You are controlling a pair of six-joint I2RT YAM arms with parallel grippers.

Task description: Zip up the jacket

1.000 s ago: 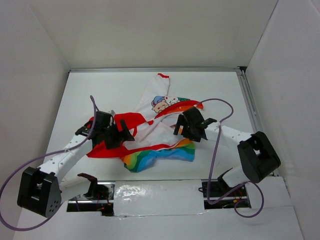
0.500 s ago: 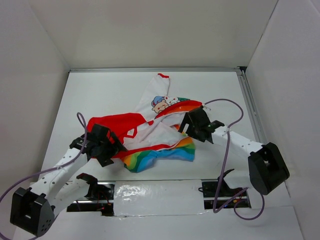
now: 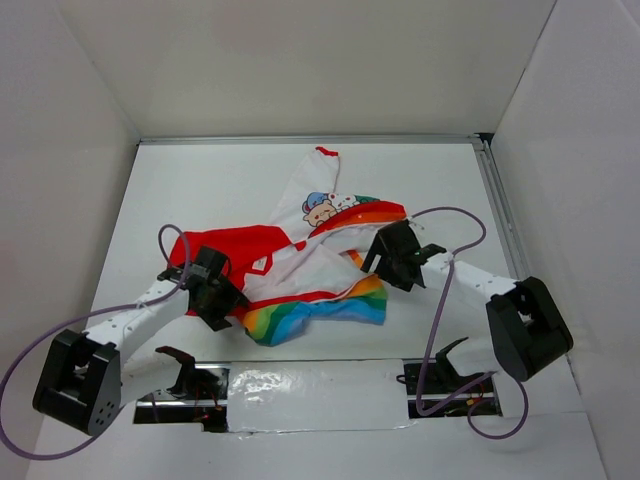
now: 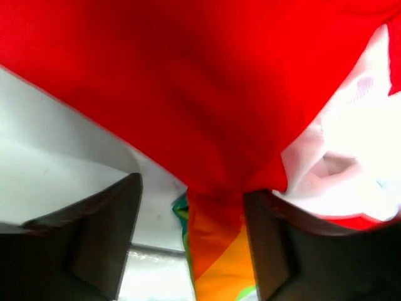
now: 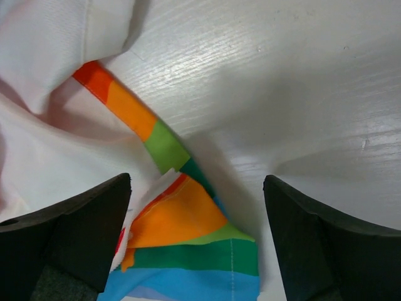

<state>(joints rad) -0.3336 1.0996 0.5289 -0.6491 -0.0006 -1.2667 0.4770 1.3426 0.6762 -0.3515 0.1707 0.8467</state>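
The jacket [image 3: 310,262] lies crumpled near the middle of the bench [image 3: 200,180]. Its red hood is bunched to the left, its rainbow panels are folded along the near edge, and one white sleeve reaches toward the far wall. No zipper slider or teeth show in any view, so the step in hand, as I judge it, is to spread the front flat first.

The left hand [image 4: 191,210] sits low at the hood side with its fingers spread wide. Red cloth and a rainbow strip drape between them, unpinched. The right hand [image 5: 197,194] hovers wide open over the rainbow hem corner, holding nothing.

Each hand should close on a single layer at an edge, then draw outward slowly and evenly. That way the folds unroll rather than drag the whole garment.
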